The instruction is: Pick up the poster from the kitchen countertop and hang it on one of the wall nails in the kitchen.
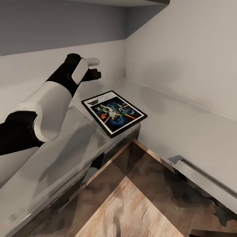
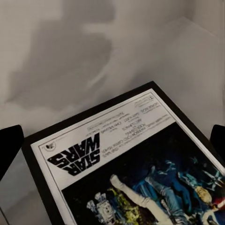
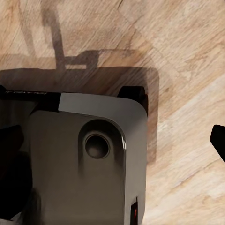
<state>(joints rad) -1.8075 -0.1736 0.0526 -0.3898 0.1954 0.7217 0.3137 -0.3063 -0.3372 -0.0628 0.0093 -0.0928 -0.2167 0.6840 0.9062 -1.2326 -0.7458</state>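
The poster [image 1: 113,112] lies flat on the light grey kitchen countertop [image 1: 184,121], close to the inner corner of its front edge, with its white title strip at the far end. My left gripper [image 1: 95,75] hovers above the worktop just beyond that far end, near the back wall. In the left wrist view the poster [image 2: 136,164] lies below my left gripper [image 2: 112,143], which is open, its black fingertips [image 2: 9,150] wide apart and holding nothing. My right gripper [image 3: 112,140] hangs open over the floor, one dark fingertip [image 3: 218,139] at the frame's edge. The wall nails are out of view.
Plain walls [image 1: 184,49] meet in a corner behind the worktop, and a cabinet underside [image 1: 131,2] hangs overhead. Dark glossy cabinet fronts [image 1: 108,158] stand below the worktop. Wooden floor [image 1: 138,207] lies in front. The right wrist view looks down on my grey base [image 3: 79,159].
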